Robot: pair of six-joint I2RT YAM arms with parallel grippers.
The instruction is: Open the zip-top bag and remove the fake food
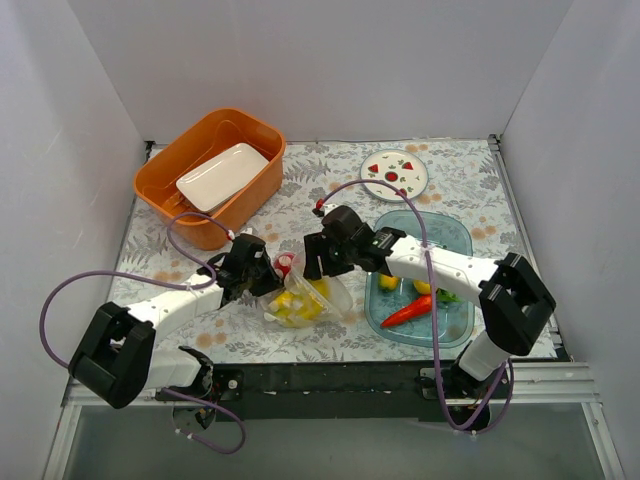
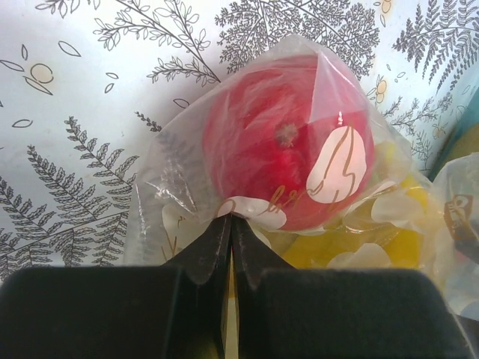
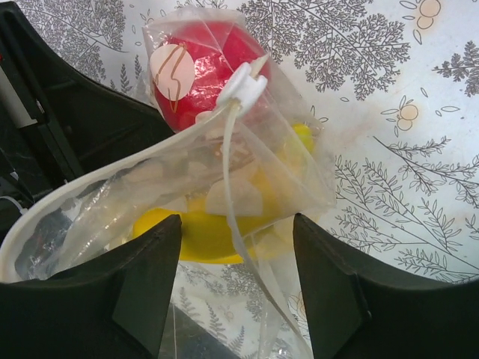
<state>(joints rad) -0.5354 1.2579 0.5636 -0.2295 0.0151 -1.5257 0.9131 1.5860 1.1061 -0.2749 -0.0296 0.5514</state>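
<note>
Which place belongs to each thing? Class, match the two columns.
1 red round plastic tomato
2 long red plastic pepper
3 white rectangular dish
4 white round strawberry-print plate

A in the orange plastic tub
B on the fern-print tablecloth
C in the clear dotted zip-top bag
D in the clear blue plastic tray

Pairs: 1-C, 2-D, 3-A, 4-B

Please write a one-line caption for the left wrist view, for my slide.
Left gripper shut on the zip-top bag, with a red tomato and yellow pieces inside.
</note>
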